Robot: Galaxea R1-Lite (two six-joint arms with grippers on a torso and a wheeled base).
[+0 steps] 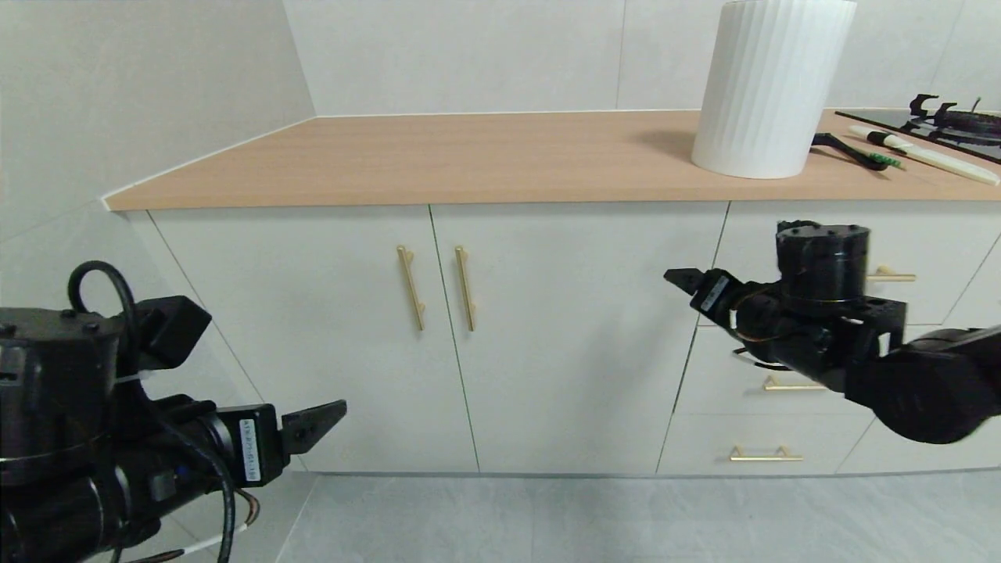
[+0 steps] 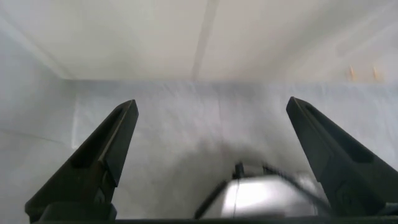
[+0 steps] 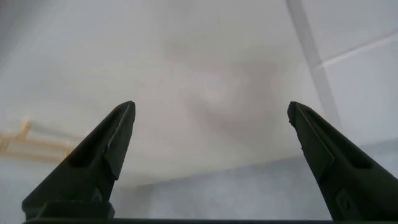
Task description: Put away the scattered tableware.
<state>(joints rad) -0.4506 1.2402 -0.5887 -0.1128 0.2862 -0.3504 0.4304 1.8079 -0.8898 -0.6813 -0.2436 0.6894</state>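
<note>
Head cam: high, facing forward and down at the cabinet fronts (image 1: 547,336) from mid-range. The surface (image 1: 469,156) is up top, the floor (image 1: 626,516) along the bottom edge. Left wrist cam: low, sights out through the left hand (image 2: 211,106) at the floor and the foot of the cabinet fronts. Right wrist cam: same mount on the right hand (image 3: 211,106), close on the cabinet fronts. All three views share the cabinet fronts with gold handles (image 1: 465,289).

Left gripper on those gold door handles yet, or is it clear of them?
Apart. The head view shows the left gripper below and left of the gold door handles, with bare cabinet door between them.
</note>
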